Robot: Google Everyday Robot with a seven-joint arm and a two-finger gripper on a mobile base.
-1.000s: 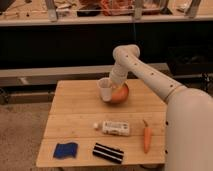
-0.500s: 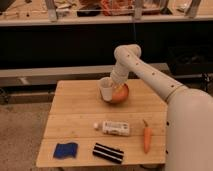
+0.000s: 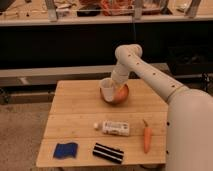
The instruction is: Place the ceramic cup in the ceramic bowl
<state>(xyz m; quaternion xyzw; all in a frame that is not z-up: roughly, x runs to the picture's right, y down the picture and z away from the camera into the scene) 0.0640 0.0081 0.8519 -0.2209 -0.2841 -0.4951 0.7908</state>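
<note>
Camera view: one wooden table (image 3: 75, 117) carries one ceramic bowl (image 3: 122, 96), one white bottle (image 3: 115, 128), one carrot (image 3: 147, 137), one striped block (image 3: 108, 152), one blue sponge (image 3: 66, 149). One gripper (image 3: 116, 88) has let go of one ceramic cup (image 3: 107, 89), tilted at the bowl's left rim.

Single view: elevated, angled down from the robot's side onto the worktop (image 3: 75, 120); claw (image 3: 118, 88) over its far part.

The gripper (image 3: 116, 88) is hanging over the ceramic bowl (image 3: 120, 96) at the table's (image 3: 75, 112) far middle, with the ceramic cup (image 3: 107, 89) sitting against the bowl's left edge. Nearer are lying a bottle (image 3: 114, 128), a carrot (image 3: 146, 138) to its right, and a sponge (image 3: 65, 149) and a striped block (image 3: 108, 153) along the near edge.
</note>
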